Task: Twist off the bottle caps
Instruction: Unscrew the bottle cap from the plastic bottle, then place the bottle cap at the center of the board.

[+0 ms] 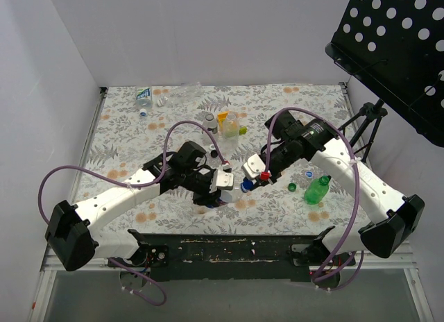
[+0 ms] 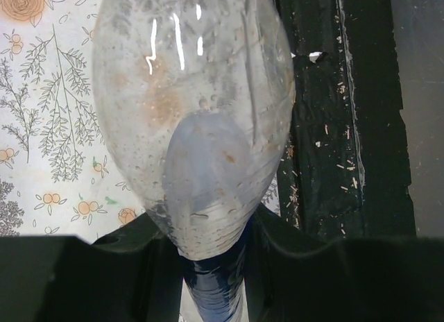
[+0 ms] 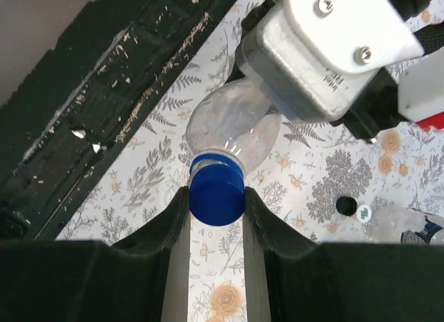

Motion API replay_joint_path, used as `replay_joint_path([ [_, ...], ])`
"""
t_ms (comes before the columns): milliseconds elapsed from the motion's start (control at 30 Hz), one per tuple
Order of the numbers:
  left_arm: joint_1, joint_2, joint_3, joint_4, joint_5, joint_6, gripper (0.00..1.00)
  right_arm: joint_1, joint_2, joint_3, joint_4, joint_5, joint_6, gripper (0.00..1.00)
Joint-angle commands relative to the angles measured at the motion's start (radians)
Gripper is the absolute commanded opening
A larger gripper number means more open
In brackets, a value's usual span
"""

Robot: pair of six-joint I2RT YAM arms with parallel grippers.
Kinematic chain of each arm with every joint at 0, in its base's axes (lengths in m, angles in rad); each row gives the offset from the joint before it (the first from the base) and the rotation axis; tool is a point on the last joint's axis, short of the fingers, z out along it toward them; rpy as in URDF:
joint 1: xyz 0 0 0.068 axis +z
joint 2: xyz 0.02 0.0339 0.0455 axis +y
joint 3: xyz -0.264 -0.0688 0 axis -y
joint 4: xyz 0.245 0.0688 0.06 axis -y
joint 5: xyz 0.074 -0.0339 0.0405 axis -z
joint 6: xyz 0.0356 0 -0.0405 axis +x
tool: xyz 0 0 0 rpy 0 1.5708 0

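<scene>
Right hand (image 3: pixel 216 197) of mine is clamped on the blue cap (image 3: pixel 216 205), w/ one finger touching each side of it. That cap sits on the neck of the clear bottle (image 3: pixel 232 124). My left hand (image 2: pixel 208 249) grips the same bottle round its body, fingers tight on both sides. So the bottle is held btwn my 2 hands, over the near mid part of the desk (image 1: pixel 125 141), close to the black strip (image 1: pixel 229 252) along the near edge. Little drops are stuck on the bottle wall.

Desk has a cloth w/ flowers & leaves on it. Green bottle (image 1: pixel 318 190) lies on the right, beside my right arm, & a green cap (image 1: pixel 292 187) sits just left of it. Another small cap (image 1: pixel 309 174) is near those two. Farther back, in the mid, is a yellowish bottle (image 1: pixel 227 123). At the far left lies a blue-label bottle (image 1: pixel 144 95), w/ its blue cap (image 1: pixel 143 114) still on its neck. My right wrist view shows a black cap (image 3: pixel 345 206) & a white cap (image 3: pixel 364 212) just beside each other on the desk. Big black board w/ holes (image 1: pixel 392 51) stands at the far right.
</scene>
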State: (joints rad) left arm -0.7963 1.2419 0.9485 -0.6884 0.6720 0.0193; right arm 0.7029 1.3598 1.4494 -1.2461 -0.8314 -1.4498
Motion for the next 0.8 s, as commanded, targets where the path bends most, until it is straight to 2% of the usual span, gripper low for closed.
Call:
replay_joint_path([
  [0,-0.004,-0.015,0.007,0.012,0.025,0.022,0.2,0.001,-0.019,0.035,-0.013,0.064,-0.064,0.15],
  [200,-0.006,-0.016,-0.019,0.069,-0.017,-0.012,0.19,-0.014,-0.044,0.038,0.048,0.034,0.054,0.14],
  [300,-0.004,-0.039,-0.036,0.087,-0.051,-0.053,0.19,-0.095,-0.05,0.069,0.103,-0.037,0.153,0.13],
  [433,-0.004,-0.123,-0.091,0.153,-0.1,-0.085,0.19,-0.204,-0.053,0.068,0.238,-0.077,0.38,0.13],
  [533,-0.003,-0.206,-0.137,0.229,-0.137,-0.123,0.19,-0.236,-0.051,0.002,0.38,-0.02,0.57,0.14],
  [600,-0.001,-0.263,-0.163,0.292,-0.17,-0.16,0.19,-0.241,-0.045,-0.062,0.499,0.076,0.716,0.14],
  [767,0.017,-0.392,-0.237,0.456,-0.302,-0.266,0.19,-0.241,0.01,-0.227,0.694,0.271,0.888,0.15],
])
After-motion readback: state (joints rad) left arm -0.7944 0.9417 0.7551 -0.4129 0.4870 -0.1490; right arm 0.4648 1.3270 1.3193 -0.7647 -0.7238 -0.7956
